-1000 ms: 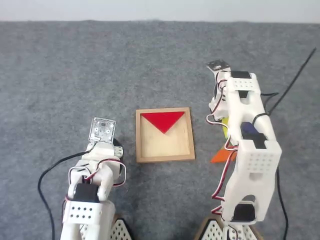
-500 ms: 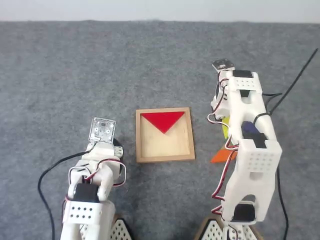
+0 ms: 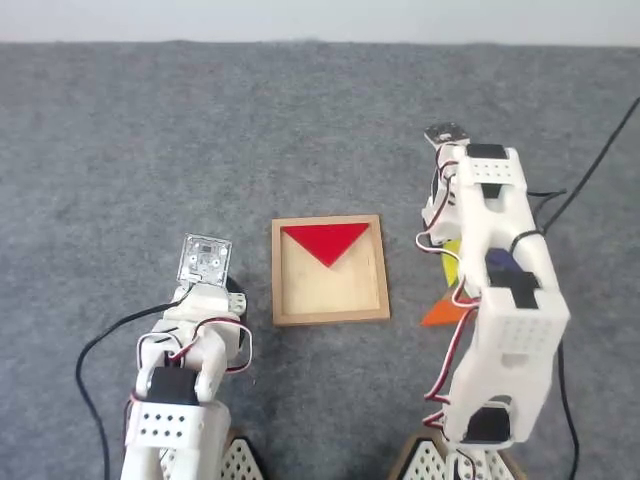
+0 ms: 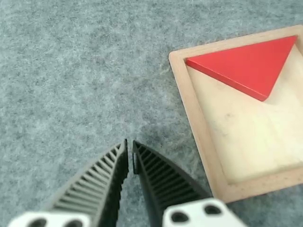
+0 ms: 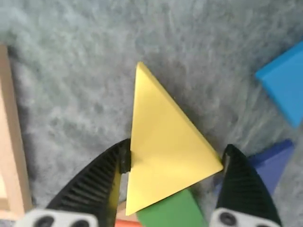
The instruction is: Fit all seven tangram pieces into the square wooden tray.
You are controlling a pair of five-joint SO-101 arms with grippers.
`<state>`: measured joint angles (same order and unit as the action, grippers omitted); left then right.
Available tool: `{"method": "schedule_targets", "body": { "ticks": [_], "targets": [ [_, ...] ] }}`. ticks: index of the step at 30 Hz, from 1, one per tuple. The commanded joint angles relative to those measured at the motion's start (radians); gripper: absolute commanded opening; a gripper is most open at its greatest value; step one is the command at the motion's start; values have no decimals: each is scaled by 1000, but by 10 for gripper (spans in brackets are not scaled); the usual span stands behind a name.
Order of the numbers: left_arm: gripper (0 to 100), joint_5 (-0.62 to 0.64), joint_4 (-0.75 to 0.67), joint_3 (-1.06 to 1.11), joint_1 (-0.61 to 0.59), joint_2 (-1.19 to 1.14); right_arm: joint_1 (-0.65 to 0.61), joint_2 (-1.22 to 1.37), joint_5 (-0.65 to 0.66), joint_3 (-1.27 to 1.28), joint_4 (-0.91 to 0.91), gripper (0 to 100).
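Note:
The square wooden tray (image 3: 330, 316) lies mid-table and holds a red triangle (image 3: 326, 242) against its far edge. The left wrist view shows that tray (image 4: 188, 107) and red triangle (image 4: 246, 66) beside my left gripper (image 4: 129, 144), which is shut and empty over the carpet. My right gripper (image 5: 175, 158) is closed on a yellow triangle, with its fingers (image 5: 102, 182) on either side of it. This triangle is held partly over a green piece (image 5: 168, 212). In the high view the right arm (image 3: 500, 260) hides most of the pieces. A yellow tip (image 3: 451, 260) and an orange piece (image 3: 443, 313) stick out.
A light blue piece (image 5: 284, 82) and a dark blue piece (image 5: 271, 161) lie near the yellow triangle. The tray's rim (image 5: 10, 142) is a short way from them. Grey carpet covers the table, and cables trail from both arms.
The right arm's wrist end has shifted slightly to the right over the loose pieces. The left arm, the tray and the red triangle have not moved.

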<state>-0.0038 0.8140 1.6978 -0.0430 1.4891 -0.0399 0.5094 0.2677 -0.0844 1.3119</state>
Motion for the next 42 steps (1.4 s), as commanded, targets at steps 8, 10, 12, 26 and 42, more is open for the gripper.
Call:
{"method": "schedule_targets", "body": {
  "ticks": [8, 10, 12, 26, 42],
  "targets": [
    [14, 5, 2, -8, -5, 12, -73, -309, -17, 192, -73, 216],
    [14, 5, 2, -8, -5, 12, -87, -332, -17, 198, -67, 216],
    [14, 5, 2, -8, -5, 12, -110, -351, -17, 207, -67, 216],
    [14, 5, 2, -8, -5, 12, -349, -366, -189, 204, -42, 216],
    [14, 5, 2, -8, -5, 12, -662, -268, -516, 147, -186, 216]
  ]
}}
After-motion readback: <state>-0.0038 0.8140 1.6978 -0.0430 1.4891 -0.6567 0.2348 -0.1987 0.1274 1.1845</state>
